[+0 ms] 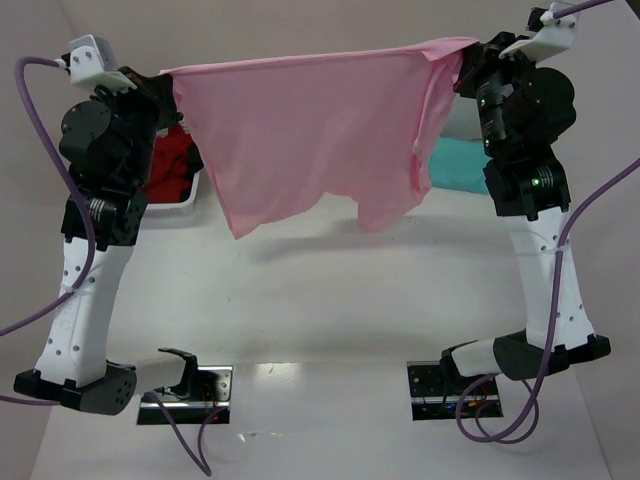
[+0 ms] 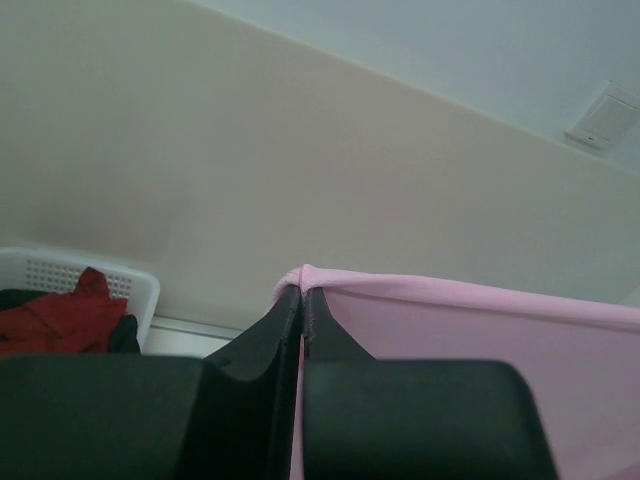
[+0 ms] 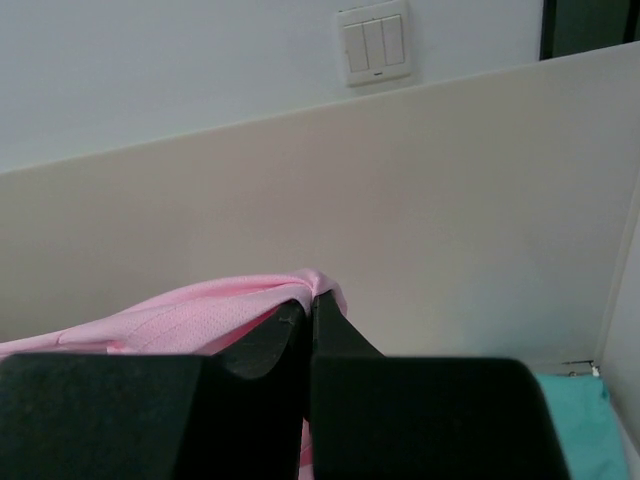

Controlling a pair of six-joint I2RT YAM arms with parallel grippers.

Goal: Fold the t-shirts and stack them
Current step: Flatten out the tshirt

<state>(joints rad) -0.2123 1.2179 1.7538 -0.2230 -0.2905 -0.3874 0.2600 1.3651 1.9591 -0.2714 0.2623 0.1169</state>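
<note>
1. Pink t-shirt [image 1: 300, 130] is off the table [image 1: 330, 300], hanging in the air, stretched between the 2 raised arms.
2. Left fingers [image 2: 290, 310] are pressed together on 1 top corner of the pink t-shirt; in the left wrist view a small fold of pink cloth pokes out at the fingertips.
3. Right fingers [image 3: 295, 320] are pressed together on the other top corner; in the right wrist view pink cloth bunches over and left of the tips.
4. The top edge of the pink t-shirt runs nearly straight and taut from arm to arm, slightly higher at the right arm.
5. The cloth hangs as 1 flat sheet. Its bottom edge is uneven: a point on the left, a rise in the middle, a rounded lobe on the right.
6. The right side of the cloth has vertical folds just below the right fingers.
7. The shirt's shadow falls on the table under it.
8. White basket [image 1: 185, 208] sits at the far left of the table, behind the left arm, with dark red t-shirts [image 1: 170, 165] heaped inside.
9. Teal t-shirt [image 1: 460, 165] lies on the table at the far right, partly hidden by the right arm and the pink cloth.
10. Wall switch [image 3: 375, 45] is on the wall behind, seen in the right wrist view.
</note>
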